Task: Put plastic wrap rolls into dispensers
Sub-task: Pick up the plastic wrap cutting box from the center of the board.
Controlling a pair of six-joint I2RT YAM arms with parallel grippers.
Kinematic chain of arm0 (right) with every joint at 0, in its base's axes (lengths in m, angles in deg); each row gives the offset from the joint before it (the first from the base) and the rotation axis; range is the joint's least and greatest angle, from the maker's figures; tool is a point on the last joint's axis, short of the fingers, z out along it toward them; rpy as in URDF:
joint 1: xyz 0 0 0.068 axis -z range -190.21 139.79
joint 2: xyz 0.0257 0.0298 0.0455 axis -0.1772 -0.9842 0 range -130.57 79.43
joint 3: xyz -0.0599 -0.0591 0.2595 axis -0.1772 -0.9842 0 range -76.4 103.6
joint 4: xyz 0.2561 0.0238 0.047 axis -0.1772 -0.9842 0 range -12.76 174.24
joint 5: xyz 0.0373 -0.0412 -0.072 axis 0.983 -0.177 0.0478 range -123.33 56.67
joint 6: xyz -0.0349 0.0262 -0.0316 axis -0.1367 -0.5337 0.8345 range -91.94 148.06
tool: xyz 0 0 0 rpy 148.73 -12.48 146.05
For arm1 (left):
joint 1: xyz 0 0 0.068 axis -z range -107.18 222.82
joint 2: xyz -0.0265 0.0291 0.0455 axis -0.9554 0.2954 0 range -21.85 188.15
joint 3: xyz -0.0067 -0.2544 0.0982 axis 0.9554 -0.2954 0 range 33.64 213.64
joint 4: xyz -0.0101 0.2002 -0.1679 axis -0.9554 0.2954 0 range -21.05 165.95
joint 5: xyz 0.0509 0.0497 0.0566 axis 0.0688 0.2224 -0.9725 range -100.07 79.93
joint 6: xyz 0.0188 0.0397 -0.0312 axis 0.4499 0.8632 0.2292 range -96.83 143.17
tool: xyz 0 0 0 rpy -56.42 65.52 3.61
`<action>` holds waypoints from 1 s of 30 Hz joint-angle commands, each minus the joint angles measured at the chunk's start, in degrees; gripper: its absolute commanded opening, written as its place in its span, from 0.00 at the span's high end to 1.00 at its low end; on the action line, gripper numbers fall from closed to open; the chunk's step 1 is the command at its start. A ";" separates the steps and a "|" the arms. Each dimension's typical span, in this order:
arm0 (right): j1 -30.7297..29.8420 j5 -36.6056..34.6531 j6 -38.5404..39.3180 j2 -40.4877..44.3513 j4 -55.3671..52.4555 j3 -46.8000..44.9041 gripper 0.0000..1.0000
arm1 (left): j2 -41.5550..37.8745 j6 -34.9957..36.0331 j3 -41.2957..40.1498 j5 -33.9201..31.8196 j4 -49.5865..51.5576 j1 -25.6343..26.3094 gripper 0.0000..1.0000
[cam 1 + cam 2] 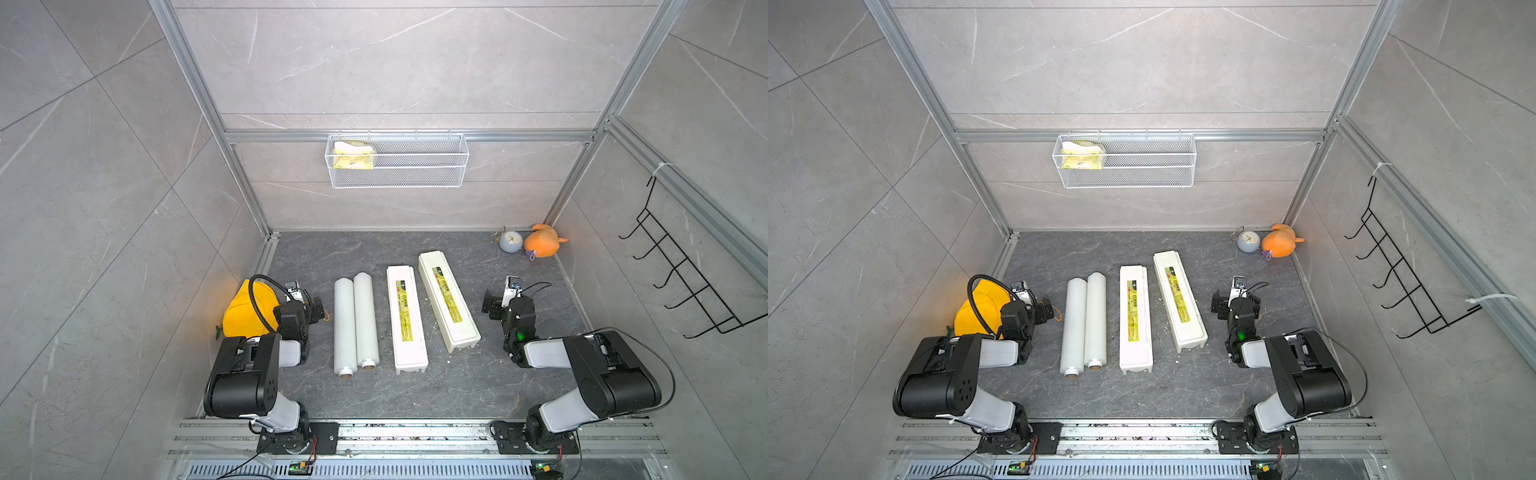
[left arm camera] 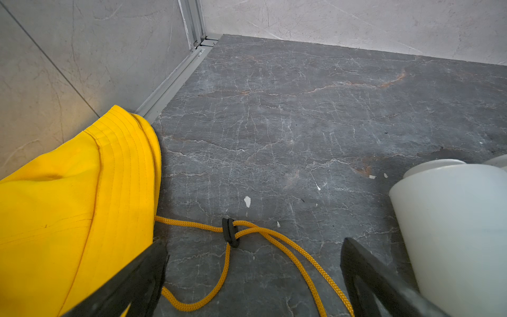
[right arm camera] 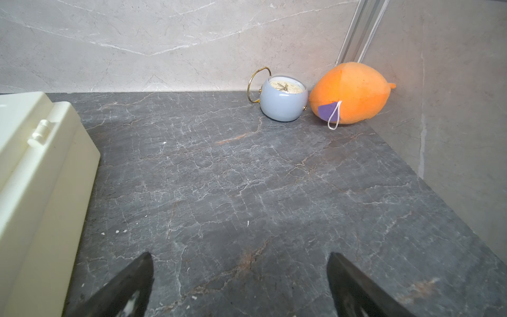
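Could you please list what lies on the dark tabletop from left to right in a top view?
Yellow fabric hat → translucent-white wrap roll → second such roll → cream plastic dispenser box → second angled dispenser → pale-blue round alarm clock → orange plush toy.

On my left I see a yellow hat (image 2: 68,205) against the wall, its orange cord (image 2: 274,238) and black toggle (image 2: 230,232) trailing over the dark marble tabletop (image 2: 274,123). In the far right corner, a pale blue alarm clock (image 3: 282,98) stands just beside an orange plush toy (image 3: 351,90).
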 commanded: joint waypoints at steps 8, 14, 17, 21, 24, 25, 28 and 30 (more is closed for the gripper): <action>0.16 0.50 0.50 1.08 -0.77 -0.59 0.00 | -1.42 1.51 -0.01 0.38 -1.22 -0.22 0.00; 0.17 0.66 0.53 2.98 -3.73 0.47 0.00 | -3.39 1.40 0.49 -0.02 0.57 -0.21 0.00; 0.12 0.90 1.21 8.79 -18.93 6.99 0.00 | -10.31 0.47 6.79 -0.45 18.23 -0.22 0.00; 0.16 4.92 -0.27 12.16 -45.25 21.76 0.01 | -15.37 -2.41 12.08 1.41 29.38 -0.17 0.00; -0.08 15.51 -0.22 9.71 -57.43 32.06 0.00 | -17.03 -8.01 16.57 2.90 38.20 -0.04 0.00; -0.57 18.38 -0.31 8.39 -60.64 34.99 0.01 | -17.21 -10.12 17.85 3.94 40.33 0.06 0.00; -3.51 23.41 0.23 4.95 -66.60 40.88 0.01 | -17.97 -14.54 19.55 6.45 44.71 0.95 0.01; -6.50 24.00 0.93 2.89 -69.59 43.72 0.00 | -18.88 -17.46 19.87 7.78 46.44 1.65 0.01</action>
